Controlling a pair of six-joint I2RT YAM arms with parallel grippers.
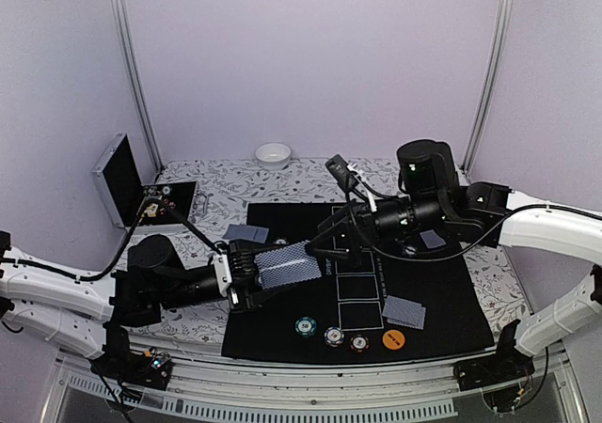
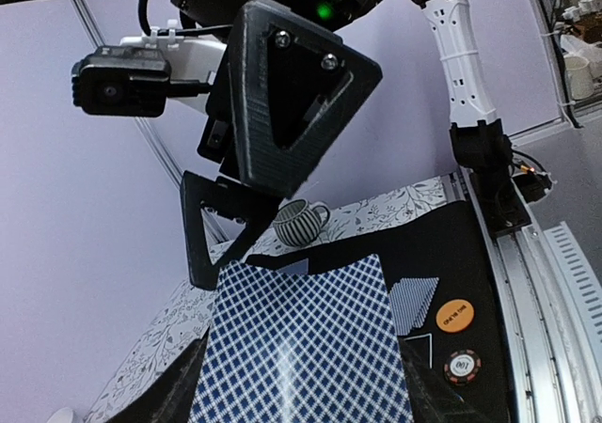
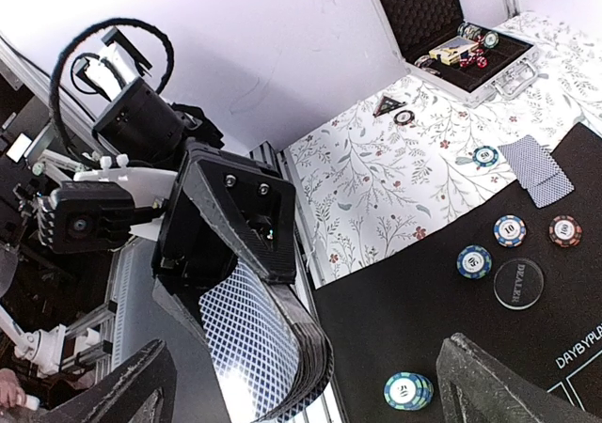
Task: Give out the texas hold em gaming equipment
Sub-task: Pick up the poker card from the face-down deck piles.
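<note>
Left pincer [image 1: 256,274] clamping card deck [image 1: 293,265], backs up, long axis running left-right

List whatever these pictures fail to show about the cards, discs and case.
- Deck faces: every view shows only the patterned backs; the card count cannot be told.
- Orange disc lettering: too small to read in left wrist and top views.
- Card under the right arm: top view, partly covered by the arm; one card or several, unclear.
- Case contents: too small in the top view.
</note>
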